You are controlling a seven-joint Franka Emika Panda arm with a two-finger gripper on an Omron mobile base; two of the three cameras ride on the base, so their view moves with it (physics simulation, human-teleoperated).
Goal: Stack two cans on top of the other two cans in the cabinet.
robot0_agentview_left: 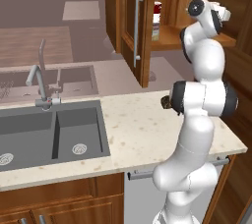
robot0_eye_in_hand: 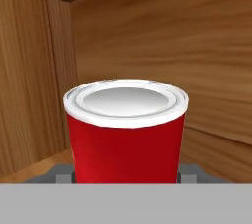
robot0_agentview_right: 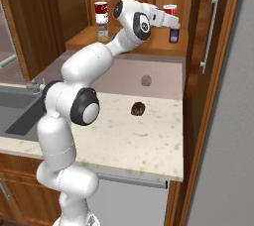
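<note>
In the hand view a red can (robot0_eye_in_hand: 125, 129) with a pale top stands upright between my gripper's (robot0_eye_in_hand: 125, 175) grey fingertips (robot0_eye_in_hand: 189, 173), which press on its sides. From the right base view, this red can (robot0_agentview_right: 169, 10) is held just above the dark-blue can (robot0_agentview_right: 173, 34) on the cabinet shelf (robot0_agentview_right: 149, 46), with my gripper (robot0_agentview_right: 171, 21) shut on it. To the left, the second red can (robot0_agentview_right: 101, 9) sits on top of the cream can (robot0_agentview_right: 102, 30). That stack (robot0_agentview_left: 157, 19) also shows past the open cabinet door (robot0_agentview_left: 129, 21).
The cabinet's back and side walls stand close behind the held can. Another door with a silver bar handle (robot0_agentview_right: 211, 29) hangs open on the right. A small dark round object (robot0_agentview_right: 138, 109) lies on the counter (robot0_agentview_right: 149, 141). The sink (robot0_agentview_left: 49, 129) and faucet (robot0_agentview_left: 39, 83) are at the left.
</note>
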